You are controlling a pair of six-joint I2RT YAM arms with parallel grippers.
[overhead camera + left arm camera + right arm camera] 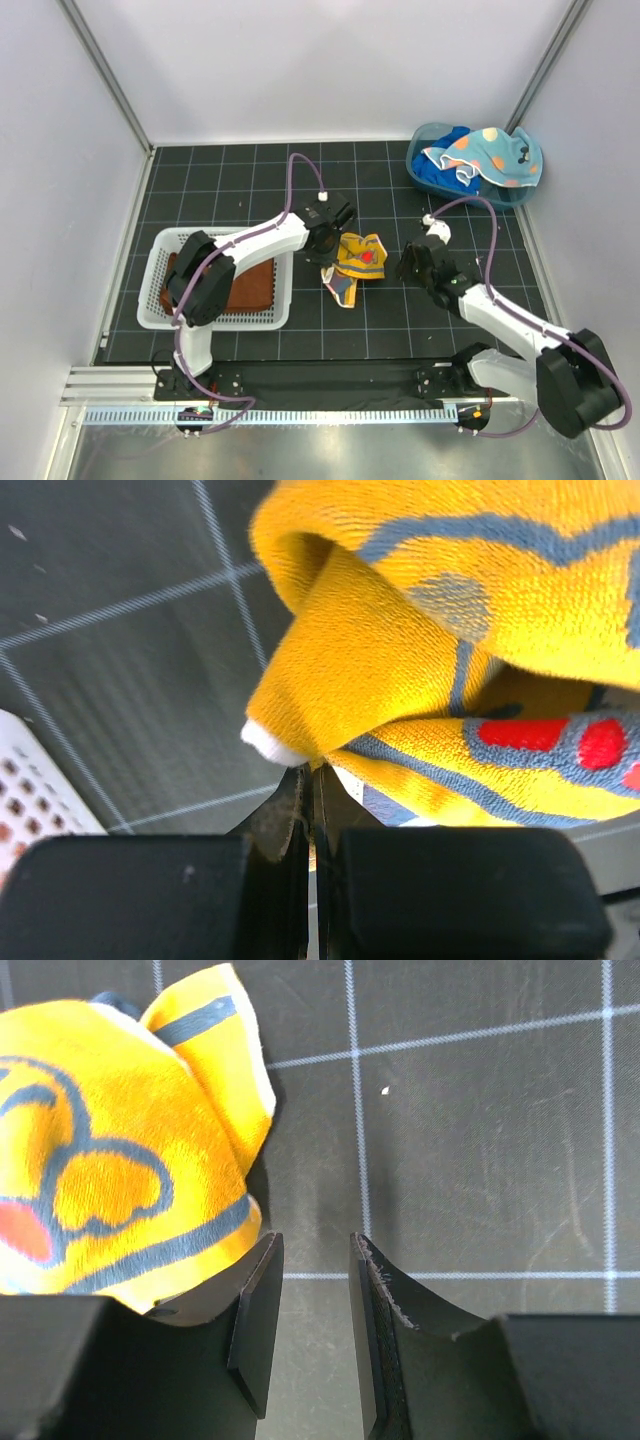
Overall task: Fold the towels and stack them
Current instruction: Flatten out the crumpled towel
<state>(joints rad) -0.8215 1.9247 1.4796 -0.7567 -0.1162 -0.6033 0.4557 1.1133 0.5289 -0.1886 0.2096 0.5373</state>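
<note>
A yellow-orange towel (pixel 360 262) with blue and red markings lies crumpled on the black mat at mid-table. My left gripper (pixel 328 252) is at its left edge; in the left wrist view the jaws (pixel 312 770) are shut on a corner of this towel (pixel 430 650). My right gripper (pixel 405 262) stands open just right of the towel, apart from it. Only mat shows between its fingers (pixel 313 1240), with the towel (pixel 100 1160) beside the left finger. A rust-brown towel (pixel 250 285) lies flat in the white basket. A light blue spotted towel (pixel 490 150) and a royal blue towel (pixel 450 172) sit in the tub.
The white mesh basket (pixel 215 322) stands at the left, near the front. The blue plastic tub (pixel 413 165) sits at the back right corner. White walls close in the gridded mat on three sides.
</note>
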